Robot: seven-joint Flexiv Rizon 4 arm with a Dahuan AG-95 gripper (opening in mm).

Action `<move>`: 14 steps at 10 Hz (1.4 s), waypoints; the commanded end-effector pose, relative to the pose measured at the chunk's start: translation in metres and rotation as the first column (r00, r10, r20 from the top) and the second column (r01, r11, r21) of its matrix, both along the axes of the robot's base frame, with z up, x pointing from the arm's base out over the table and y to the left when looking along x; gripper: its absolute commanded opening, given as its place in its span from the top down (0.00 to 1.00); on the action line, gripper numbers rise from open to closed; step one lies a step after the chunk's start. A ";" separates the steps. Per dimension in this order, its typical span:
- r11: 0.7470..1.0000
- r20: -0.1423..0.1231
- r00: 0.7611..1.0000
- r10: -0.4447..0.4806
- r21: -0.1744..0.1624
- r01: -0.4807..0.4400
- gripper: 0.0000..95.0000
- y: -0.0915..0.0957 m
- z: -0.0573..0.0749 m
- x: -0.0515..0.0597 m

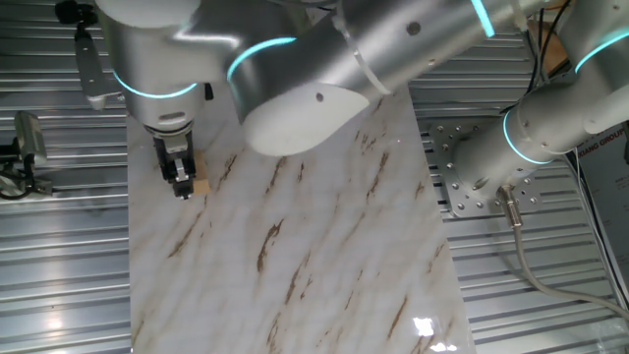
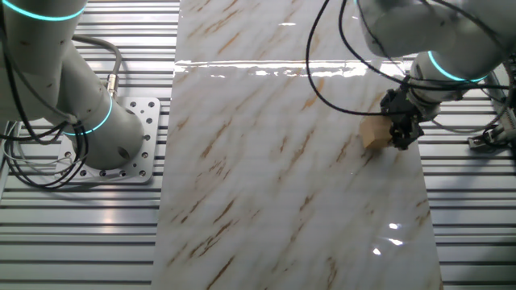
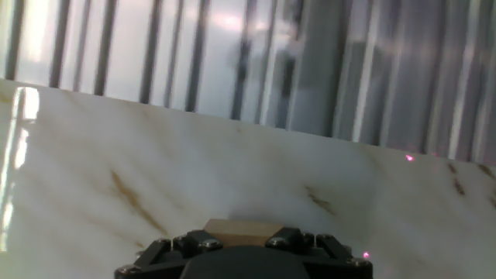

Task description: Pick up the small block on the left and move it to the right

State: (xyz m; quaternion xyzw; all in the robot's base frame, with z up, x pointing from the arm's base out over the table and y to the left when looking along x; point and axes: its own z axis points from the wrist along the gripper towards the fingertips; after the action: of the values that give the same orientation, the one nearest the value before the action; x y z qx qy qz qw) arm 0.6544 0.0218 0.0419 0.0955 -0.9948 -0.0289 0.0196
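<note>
The small block (image 1: 201, 185) is a plain light-tan wooden cube on the white marble board (image 1: 314, 256), near its left edge. My gripper (image 1: 181, 180) is down at the board with its black fingers against the block, and the cube's right side pokes out past them. In the other fixed view the block (image 2: 372, 134) shows just left of the gripper (image 2: 401, 134), near the board's right edge. In the hand view the block's top (image 3: 242, 229) sits centred between the two finger bases. The jaws look shut on it, and the block seems to rest on the board.
The marble board (image 2: 282, 177) lies on a ribbed metal table (image 1: 59, 275). The arm's base plate (image 1: 462, 177) stands to the right of the board. A small clamp fixture (image 1: 25, 147) sits off the board's left edge. Cables (image 2: 347, 64) hang over the board.
</note>
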 end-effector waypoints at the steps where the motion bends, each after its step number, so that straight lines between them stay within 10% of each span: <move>1: 0.990 0.035 0.990 -0.137 -0.026 0.138 1.00 0.014 0.002 -0.002; 7: 0.973 0.061 0.973 -0.222 -0.046 0.224 1.00 0.049 0.000 -0.010; 14: 0.970 0.061 0.969 -0.241 -0.027 0.243 1.00 0.050 -0.001 -0.010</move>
State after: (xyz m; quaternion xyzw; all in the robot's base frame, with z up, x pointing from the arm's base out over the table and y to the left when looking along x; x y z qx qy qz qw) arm 0.6450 0.0720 0.0395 -0.0264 -0.9995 -0.0117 -0.0118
